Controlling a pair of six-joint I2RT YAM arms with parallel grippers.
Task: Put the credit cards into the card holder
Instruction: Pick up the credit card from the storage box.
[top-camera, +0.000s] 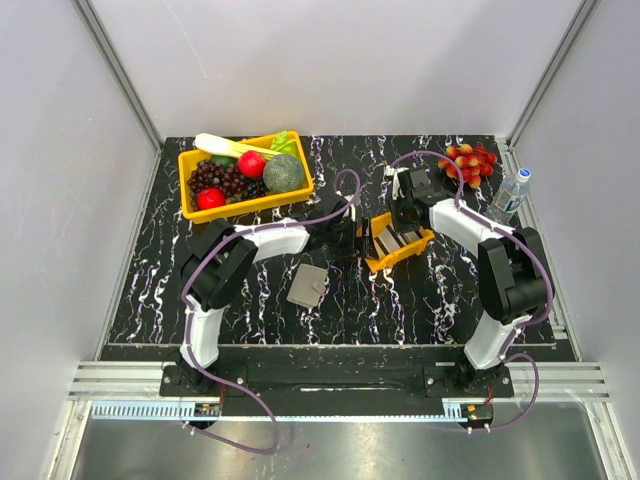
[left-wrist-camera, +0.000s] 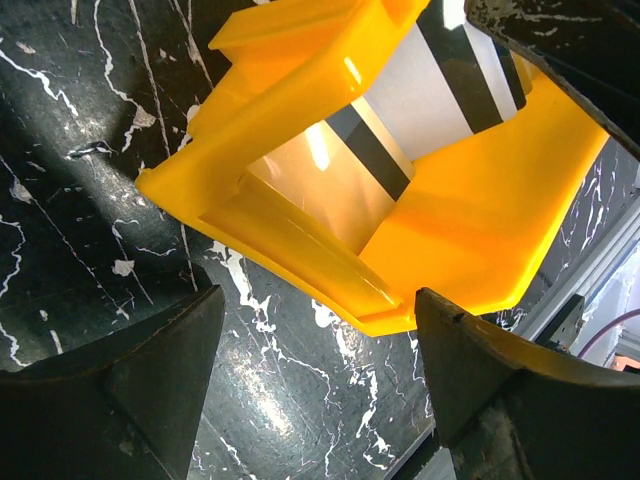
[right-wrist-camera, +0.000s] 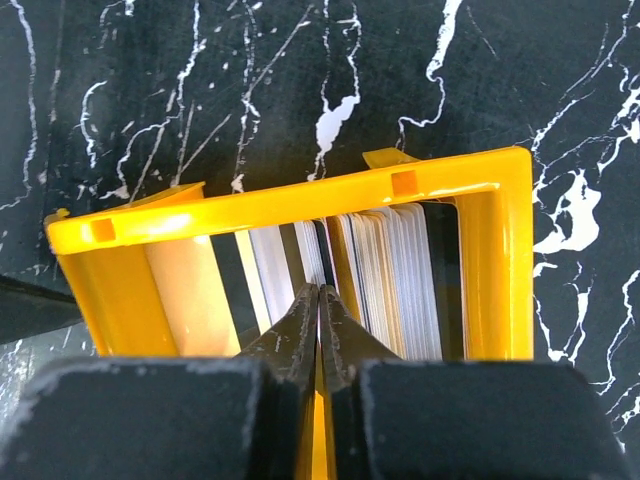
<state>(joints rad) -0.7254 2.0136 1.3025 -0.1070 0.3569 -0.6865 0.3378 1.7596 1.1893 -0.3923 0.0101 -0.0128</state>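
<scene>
Your right claw (right-wrist-camera: 318, 300) was closed tight among the credit cards (right-wrist-camera: 385, 270) in the orange tray (right-wrist-camera: 290, 195). Your left claw (left-wrist-camera: 318, 390) stood wide just beside that tray. The card holder (top-camera: 307, 285) lay apart.

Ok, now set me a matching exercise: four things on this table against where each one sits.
Things:
1 card holder
2 small orange tray
3 water bottle
4 yellow bin

Places:
A far left corner
B far right, by the table edge
C middle of the table
D nearer the arm bases, left of middle

Pairs: 1-D; 2-C; 3-B; 4-A
</scene>
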